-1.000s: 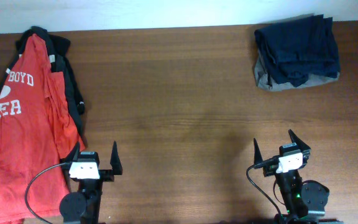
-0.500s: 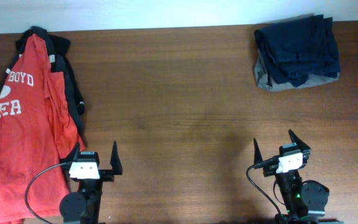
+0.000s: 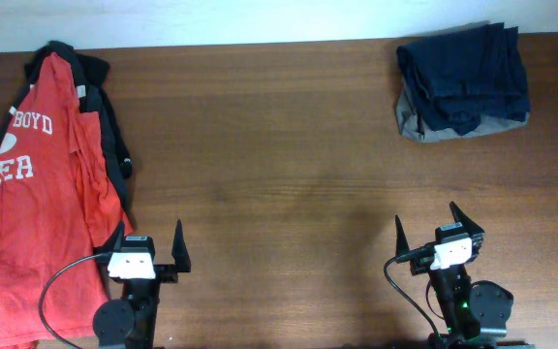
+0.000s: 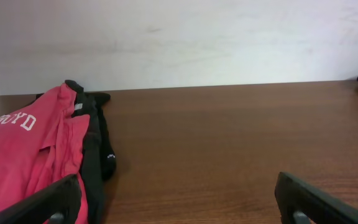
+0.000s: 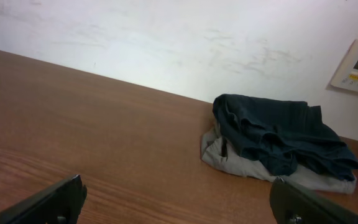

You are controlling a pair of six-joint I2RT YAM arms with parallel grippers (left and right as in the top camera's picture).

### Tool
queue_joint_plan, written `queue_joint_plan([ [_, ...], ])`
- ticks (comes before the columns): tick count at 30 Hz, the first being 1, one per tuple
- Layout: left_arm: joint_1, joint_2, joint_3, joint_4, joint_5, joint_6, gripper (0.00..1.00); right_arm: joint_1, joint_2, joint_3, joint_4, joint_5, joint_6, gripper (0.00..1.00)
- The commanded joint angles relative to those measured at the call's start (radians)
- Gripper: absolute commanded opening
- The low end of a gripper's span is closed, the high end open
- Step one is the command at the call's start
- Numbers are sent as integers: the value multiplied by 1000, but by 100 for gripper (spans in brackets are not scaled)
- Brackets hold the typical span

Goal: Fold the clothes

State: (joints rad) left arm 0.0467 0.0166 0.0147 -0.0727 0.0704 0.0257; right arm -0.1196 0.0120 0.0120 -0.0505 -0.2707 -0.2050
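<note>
Over on the left edge of the brown wooden table [image 3: 279, 145], the orange-red short-sleeved T-shirt [image 3: 37, 194] lay spread lengthwise and rumpled, running from the far side almost to the near edge. White letters showed on it, "BOYD" above and "ER" below, the rest lost in the folds. It rested on top of a black garment [image 3: 114, 145] that peeked out along its right side and at the far end; from the left wrist camera the shirt [image 4: 17, 155] and that black cloth [image 4: 101, 143] sat side by side, touching, with the pale wall [image 4: 179, 37] behind them.

Down at the near edge, the left gripper [image 3: 148, 237] was raised with its two black fingers spread wide apart and nothing between them. One finger was right at the shirt's near right border, but above the cloth, not touching it. A black cable [image 3: 51, 291] from that arm looped across the shirt's near end.

Across on the right, the right gripper [image 3: 429, 228] was gaping just as wide and just as empty, well apart from any cloth. Its own camera looked between the fingers [image 5: 48, 202] toward the far right corner, where a bunched dark navy garment [image 5: 278, 134] sat on a folded grey one [image 5: 229, 158]. A small white wall panel [image 5: 357, 65] hung on the wall above that pile.
</note>
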Motion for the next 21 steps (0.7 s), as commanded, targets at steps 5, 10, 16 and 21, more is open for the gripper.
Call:
queue_joint_plan([
  [5,-4,-11,-6,-3,-8,9,99,-6,-6,-6,-2,-6,12,99],
  [10,-4,-11,-6,-3,-8,8,99,-6,-6,-6,-2,-6,12,99],
  [16,-4,-11,-6,-3,-8,9,99,-6,-6,-6,-2,-6,12,99],
  [21,-4,-11,-6,-3,-9,32,99,-6,-6,-6,6,-6,12,99],
])
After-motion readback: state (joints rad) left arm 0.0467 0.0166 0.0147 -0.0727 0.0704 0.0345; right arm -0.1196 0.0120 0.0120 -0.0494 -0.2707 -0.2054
